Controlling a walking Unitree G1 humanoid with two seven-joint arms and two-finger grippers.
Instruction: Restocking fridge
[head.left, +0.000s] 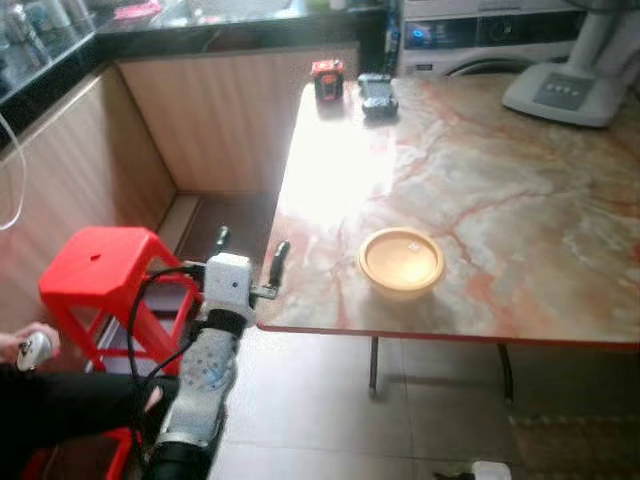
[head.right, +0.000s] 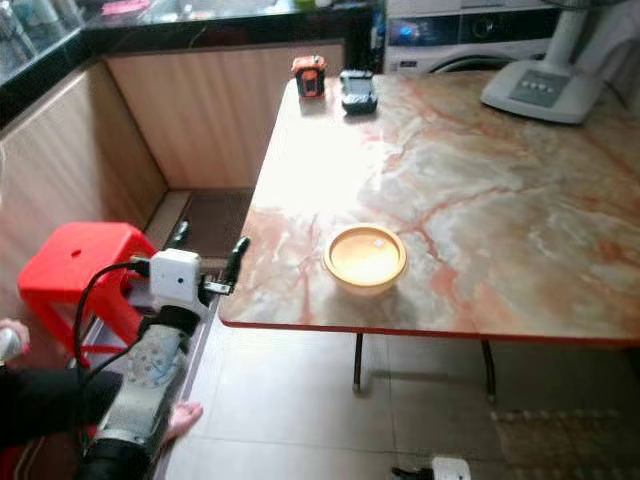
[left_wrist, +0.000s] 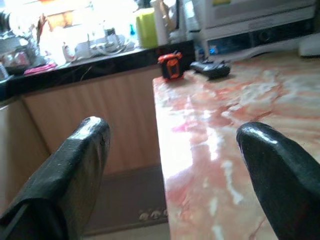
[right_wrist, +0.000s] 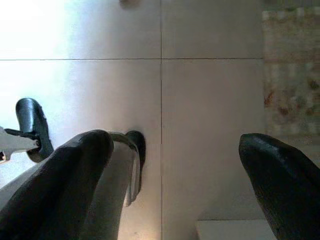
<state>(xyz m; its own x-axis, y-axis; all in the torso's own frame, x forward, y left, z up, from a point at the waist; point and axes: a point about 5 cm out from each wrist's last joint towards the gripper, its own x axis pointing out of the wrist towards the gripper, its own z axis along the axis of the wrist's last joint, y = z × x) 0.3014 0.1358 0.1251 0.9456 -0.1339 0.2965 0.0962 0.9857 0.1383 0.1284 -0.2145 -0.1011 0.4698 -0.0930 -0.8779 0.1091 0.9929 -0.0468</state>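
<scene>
A round yellow bowl (head.left: 401, 261) sits on the marble table (head.left: 520, 200) near its front edge. My left gripper (head.left: 249, 256) is raised at the table's front left corner, open, with nothing between its fingers (left_wrist: 80, 165); one finger lines up with the table edge. The bowl lies to the right of it, apart. My right gripper (right_wrist: 170, 170) hangs open over the tiled floor (right_wrist: 210, 100), holding nothing.
A red plastic stool (head.left: 105, 268) stands left of my left arm. A red-black object (head.left: 327, 79) and a dark object (head.left: 378, 95) lie at the table's far left corner. A fan base (head.left: 565, 92) stands far right. A person's hand (head.left: 30, 347) shows at lower left. Wooden cabinets line the left.
</scene>
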